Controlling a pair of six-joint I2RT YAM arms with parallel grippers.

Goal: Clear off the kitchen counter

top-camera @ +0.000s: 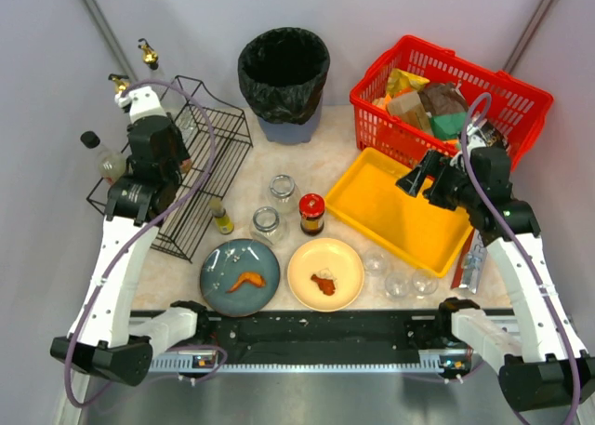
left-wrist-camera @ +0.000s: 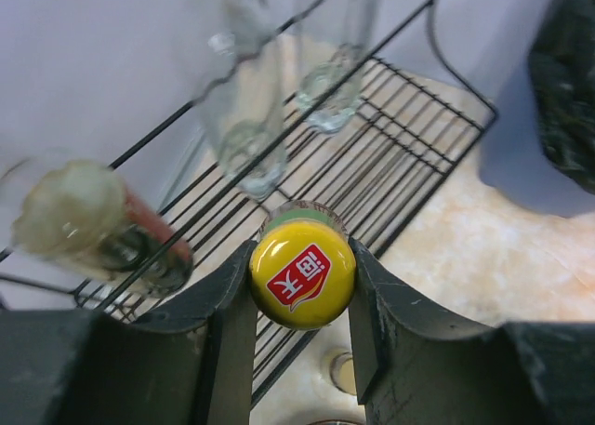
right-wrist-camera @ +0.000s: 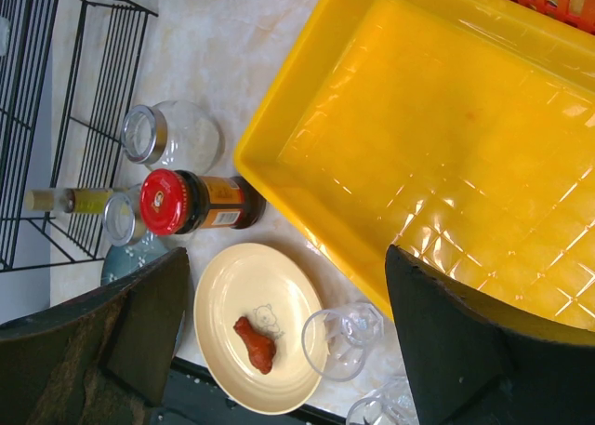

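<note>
The kitchen counter [top-camera: 279, 157] is a beige marbled top. My left gripper [left-wrist-camera: 302, 285] is shut on the yellow cap of a bottle [left-wrist-camera: 302, 272] and holds it steeply tilted over the black wire rack [left-wrist-camera: 372, 146]. In the top view the left gripper [top-camera: 167, 179] sits over the rack's [top-camera: 209, 155] near-left part, its fingers hidden by the arm. My right gripper [right-wrist-camera: 297, 337] is open and empty, hovering above the yellow tray [right-wrist-camera: 437, 146]. It also shows in the top view [top-camera: 418, 179].
A blue plate [top-camera: 240, 276] and the cream plate [top-camera: 325, 273] each hold a food scrap. A red-lidded jar [top-camera: 311, 213], two glass jars [top-camera: 282, 188], a small bottle [top-camera: 221, 219] and three cups [top-camera: 398, 284] stand mid-counter. A black bin [top-camera: 284, 72] and red basket [top-camera: 446, 90] stand behind.
</note>
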